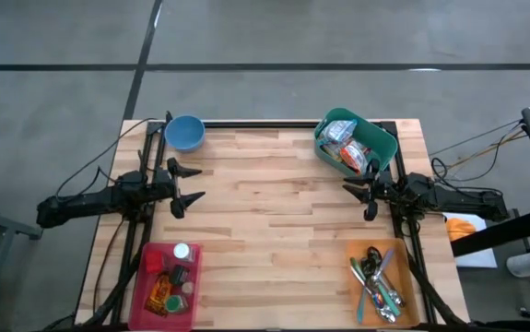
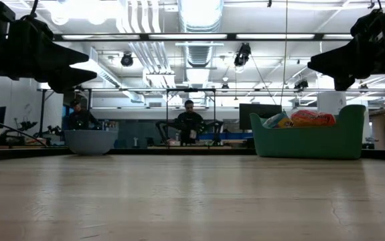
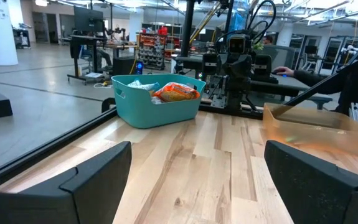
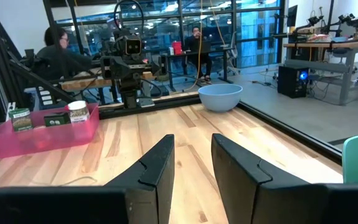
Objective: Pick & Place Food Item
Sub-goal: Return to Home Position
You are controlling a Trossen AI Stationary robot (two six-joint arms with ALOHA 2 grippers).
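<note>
I am reading the right gripper point(image 1: 359, 197) as released: in its own wrist view its fingers point(image 4: 157, 168) are standing a little apart with nothing between them. It is hanging above the desk point(image 1: 274, 231) at the right edge, about halfway along it. The left gripper point(image 1: 200, 183) is sitting opposite at the left edge, spread wide and empty as well.

The spoons point(image 1: 375, 281) are lying in the orange bin point(image 1: 405, 263) at the front-right corner, front being the low camera's side. Their handles are running roughly front to back. From the right gripper they are lying straight toward the front edge, so the right arm is much the nearer one.

The teal bin point(image 1: 386, 140) with food packets point(image 1: 347, 148) is standing at the back-right corner, just behind the right gripper. The pink bin point(image 1: 149, 267) of jars is sitting at the front-left corner and the blue bowl point(image 1: 185, 132) at the back-left.

I am judging the placing finished. What I am watching in any retreat is the teal bin's rim close by the right gripper; the middle boards are carrying nothing.
</note>
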